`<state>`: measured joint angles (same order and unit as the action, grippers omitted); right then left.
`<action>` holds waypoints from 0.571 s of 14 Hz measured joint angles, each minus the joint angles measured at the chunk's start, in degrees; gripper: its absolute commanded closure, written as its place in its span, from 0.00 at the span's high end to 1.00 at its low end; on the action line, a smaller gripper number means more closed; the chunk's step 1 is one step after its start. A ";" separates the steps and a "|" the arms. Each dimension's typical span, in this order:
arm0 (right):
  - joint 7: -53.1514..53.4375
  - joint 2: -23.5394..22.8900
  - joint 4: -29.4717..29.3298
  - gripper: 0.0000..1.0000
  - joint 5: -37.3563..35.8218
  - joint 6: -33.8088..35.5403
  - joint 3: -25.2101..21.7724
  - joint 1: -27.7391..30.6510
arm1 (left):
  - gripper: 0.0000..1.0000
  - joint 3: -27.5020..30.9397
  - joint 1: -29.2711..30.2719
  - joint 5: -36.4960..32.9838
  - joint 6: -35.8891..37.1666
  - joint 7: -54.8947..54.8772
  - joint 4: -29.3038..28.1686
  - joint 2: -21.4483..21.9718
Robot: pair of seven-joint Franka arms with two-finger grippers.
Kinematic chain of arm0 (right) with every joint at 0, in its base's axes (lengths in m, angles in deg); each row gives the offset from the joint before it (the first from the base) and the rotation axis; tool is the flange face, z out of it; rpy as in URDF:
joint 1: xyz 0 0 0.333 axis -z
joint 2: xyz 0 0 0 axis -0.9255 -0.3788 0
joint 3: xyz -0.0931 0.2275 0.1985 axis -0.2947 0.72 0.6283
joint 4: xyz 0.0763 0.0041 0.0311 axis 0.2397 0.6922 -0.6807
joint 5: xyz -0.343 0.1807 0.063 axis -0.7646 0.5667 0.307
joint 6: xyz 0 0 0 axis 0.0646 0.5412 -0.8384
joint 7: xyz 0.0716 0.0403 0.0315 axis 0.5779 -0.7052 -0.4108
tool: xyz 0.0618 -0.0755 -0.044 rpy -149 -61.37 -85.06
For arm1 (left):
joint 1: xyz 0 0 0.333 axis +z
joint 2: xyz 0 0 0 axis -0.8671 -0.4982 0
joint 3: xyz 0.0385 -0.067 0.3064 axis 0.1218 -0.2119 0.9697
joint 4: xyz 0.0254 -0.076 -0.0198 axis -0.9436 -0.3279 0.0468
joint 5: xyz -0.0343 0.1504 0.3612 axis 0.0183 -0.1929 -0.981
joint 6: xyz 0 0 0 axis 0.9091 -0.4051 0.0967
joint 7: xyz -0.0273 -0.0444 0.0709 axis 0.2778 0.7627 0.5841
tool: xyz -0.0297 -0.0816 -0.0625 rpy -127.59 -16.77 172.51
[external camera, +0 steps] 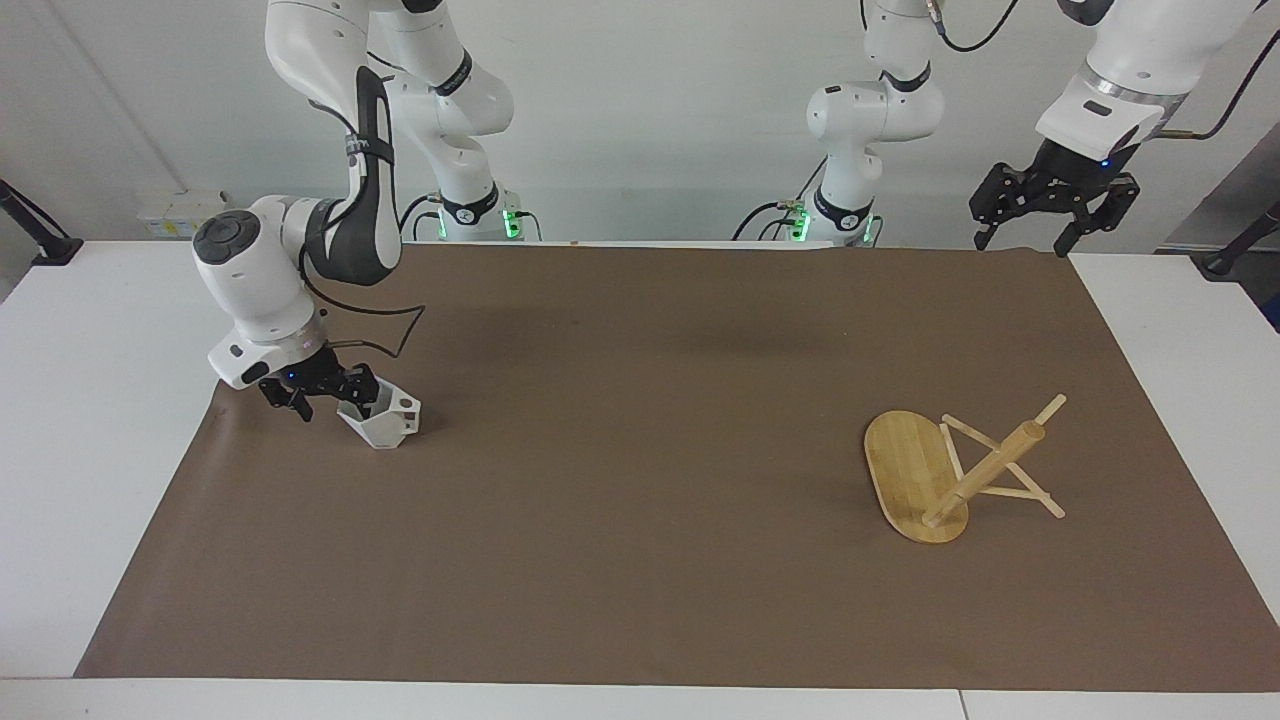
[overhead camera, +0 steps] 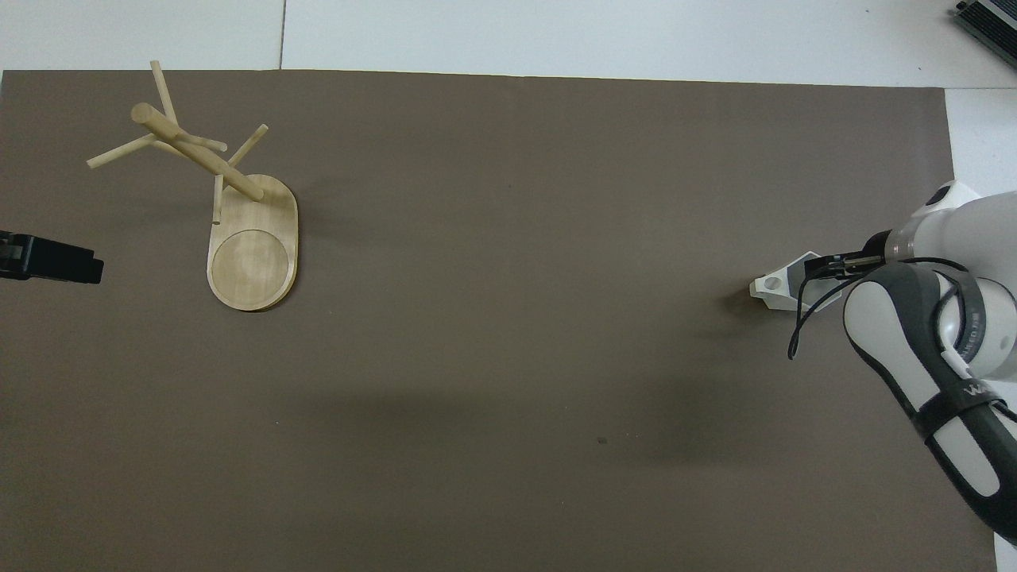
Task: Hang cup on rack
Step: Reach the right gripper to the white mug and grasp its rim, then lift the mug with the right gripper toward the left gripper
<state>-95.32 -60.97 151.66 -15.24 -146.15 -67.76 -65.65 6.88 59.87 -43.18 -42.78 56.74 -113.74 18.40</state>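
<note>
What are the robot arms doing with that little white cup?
The right gripper is down at the white cup, which sits on the brown mat toward the right arm's end of the table, with its fingers at the cup's rim. The cup is not lifted yet. The wooden rack stands toward the left arm's end, with nothing hanging on its pegs. The left gripper waits open, up in the air over the mat's edge.
</note>
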 measured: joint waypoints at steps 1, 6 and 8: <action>0.00 0.00 0.00 0.25 0.00 0.00 0.00 0.00 | 1.00 0.00 0.00 0.00 0.00 0.00 0.00 0.00; 0.00 0.14 -0.05 0.00 0.20 0.12 0.21 -0.12 | 1.00 0.00 0.00 0.00 0.00 0.00 0.00 0.00; 0.03 0.44 -0.10 0.00 0.23 0.18 0.24 -0.16 | 1.00 0.00 0.00 0.00 0.00 0.00 0.00 0.00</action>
<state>-95.28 -60.53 151.55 -15.01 -145.97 -67.51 -65.81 6.88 59.87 -43.18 -42.78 56.75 -113.74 18.40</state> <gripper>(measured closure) 0.934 0.000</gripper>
